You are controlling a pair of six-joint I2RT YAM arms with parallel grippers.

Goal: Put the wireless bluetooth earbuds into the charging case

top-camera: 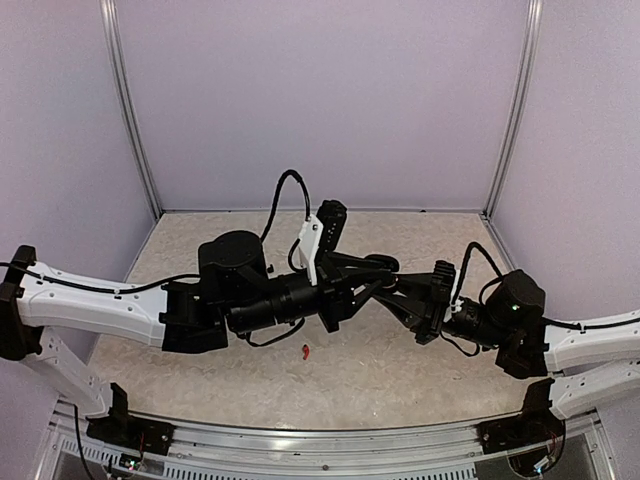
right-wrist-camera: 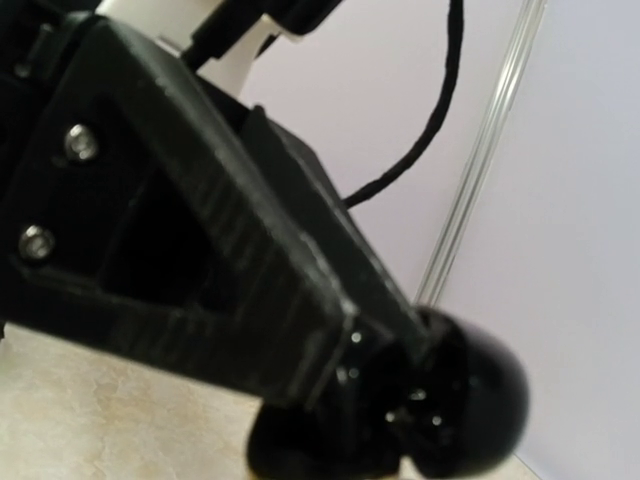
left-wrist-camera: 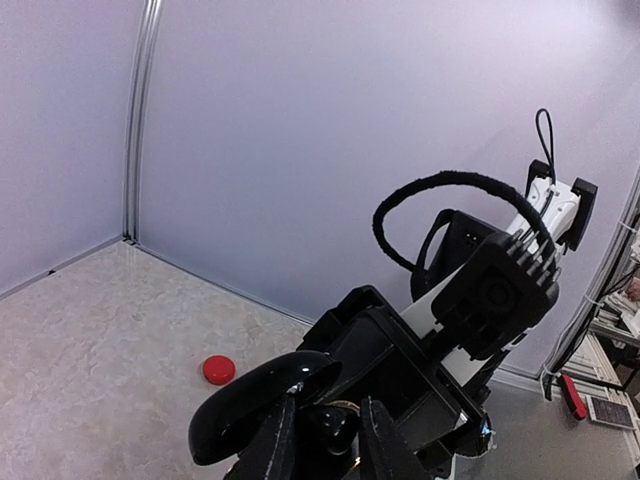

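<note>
- Both arms meet over the middle of the pale speckled surface (top-camera: pixel 420 375). The work is at a glossy black pebble-shaped charging case (left-wrist-camera: pixel 255 405), which seems to be raised off the surface between them.
- The left hand (left-wrist-camera: pixel 330 412) has its fingers drawn close together right at the case. Something small and dark sits between them, but I cannot tell whether it is a black earbud or part of the case.
- The right hand (top-camera: pixel 405 292) is closed. Its own camera shows the case's rounded shell hard against its tip, so I judge that it grips and steadies the case.
- A tiny red plastic earbud (top-camera: pixel 305 351) lies loose on the surface just nearer than the left wrist, apart from both hands.
- A small red round piece (left-wrist-camera: pixel 218 369) lies on the surface beyond the hands; what it is I cannot tell.
- The step in hand looks like seating an earbud in the case's well, with the red earbud yet to go in.
- The next move calls for a gentle, well-aligned push while the right hand keeps the case level. After that, the left hand must let go cleanly without dragging the bud out.
</note>
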